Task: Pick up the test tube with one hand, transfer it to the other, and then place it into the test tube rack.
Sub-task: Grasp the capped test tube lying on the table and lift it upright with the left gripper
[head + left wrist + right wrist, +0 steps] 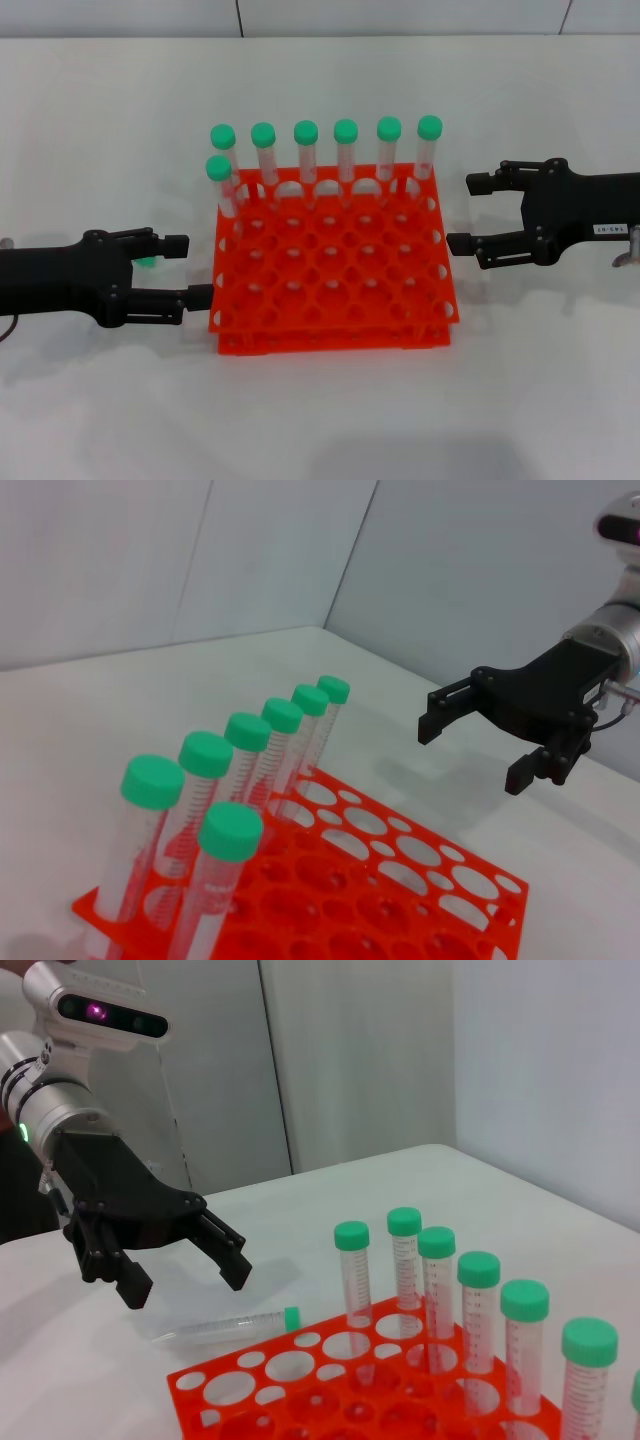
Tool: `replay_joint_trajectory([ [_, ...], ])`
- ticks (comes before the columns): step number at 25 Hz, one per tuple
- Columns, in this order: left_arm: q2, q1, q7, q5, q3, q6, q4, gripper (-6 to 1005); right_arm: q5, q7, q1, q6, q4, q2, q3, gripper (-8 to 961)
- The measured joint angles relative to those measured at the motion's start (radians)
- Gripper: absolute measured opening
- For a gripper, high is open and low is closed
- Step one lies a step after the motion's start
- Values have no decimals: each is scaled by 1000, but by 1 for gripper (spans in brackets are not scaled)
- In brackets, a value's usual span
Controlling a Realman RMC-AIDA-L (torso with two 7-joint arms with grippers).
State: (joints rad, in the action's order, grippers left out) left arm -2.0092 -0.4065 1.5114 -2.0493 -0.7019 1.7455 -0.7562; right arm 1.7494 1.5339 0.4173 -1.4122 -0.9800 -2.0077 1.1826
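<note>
- Test tube [232, 1328] seen lying flat on the table [110, 150], just beside the orange rack [332, 265], below the left gripper [196, 270]
- Left gripper's fingers spread, nothing held
- Right gripper [463, 213] held off the rack's opposite side, fingers apart, unladen

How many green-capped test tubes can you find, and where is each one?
8. Six stand along the rack's far row, one stands in front at its left end, and one lies on the table beside the left pincer.
</note>
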Motion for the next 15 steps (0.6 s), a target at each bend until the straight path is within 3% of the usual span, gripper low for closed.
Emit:
replay_joint_trajectory([
  [15,-4,0,-1,2,1,-1,0,895,0,-1,0,2,0,0,-2,836],
])
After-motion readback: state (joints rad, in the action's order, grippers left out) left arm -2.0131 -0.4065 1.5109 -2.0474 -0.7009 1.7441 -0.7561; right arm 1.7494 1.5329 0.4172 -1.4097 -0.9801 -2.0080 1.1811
